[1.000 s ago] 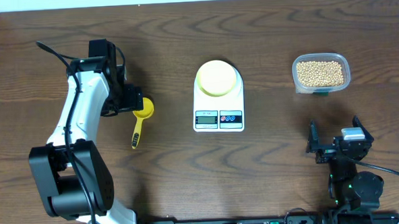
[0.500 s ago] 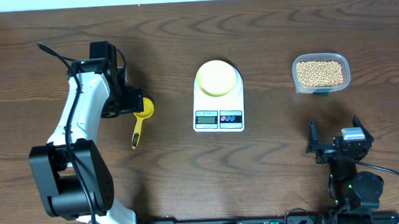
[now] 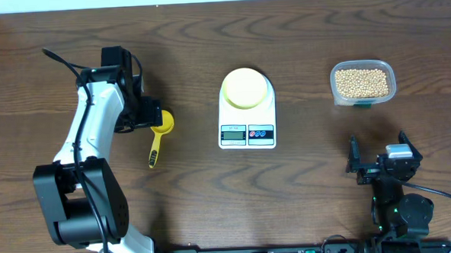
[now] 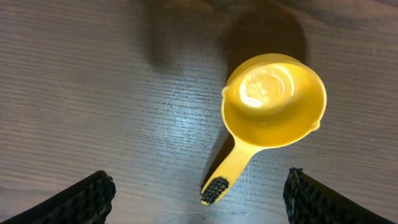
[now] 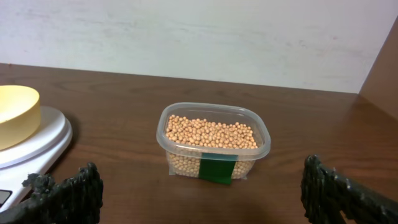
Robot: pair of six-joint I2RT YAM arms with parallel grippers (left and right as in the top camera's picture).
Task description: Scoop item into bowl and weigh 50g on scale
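Left gripper (image 4: pixel 200 198) wide open, holding nothing, above the yellow scoop (image 4: pixel 273 102) — centre your fingers (image 4: pixel 93 198) across its handle (image 4: pixel 233 163) before closing; right gripper (image 5: pixel 199 193) also open, empty

Robot lab bench, wood-grain table (image 3: pixel 305 199), plain white wall (image 5: pixel 199 37)

Tub: clear rounded-rectangular plastic tub (image 5: pixel 261 151), mid-frame on the dark brown wooden table (image 5: pixel 118 93)
Contents: small round beige-tan beans (image 5: pixel 211 132), filling most of it
Label: dark green rectangular label (image 5: pixel 217 169) on the tub's near wall
Left edge: white flat scale (image 5: pixel 38 142), partly cut off, carrying a pale yellow round bowl (image 5: pixel 15 115)
Right gripper (image 5: pixel 200 186): black fingers (image 5: pixel 68 196) spread wide at the lower corners, apart from the tub
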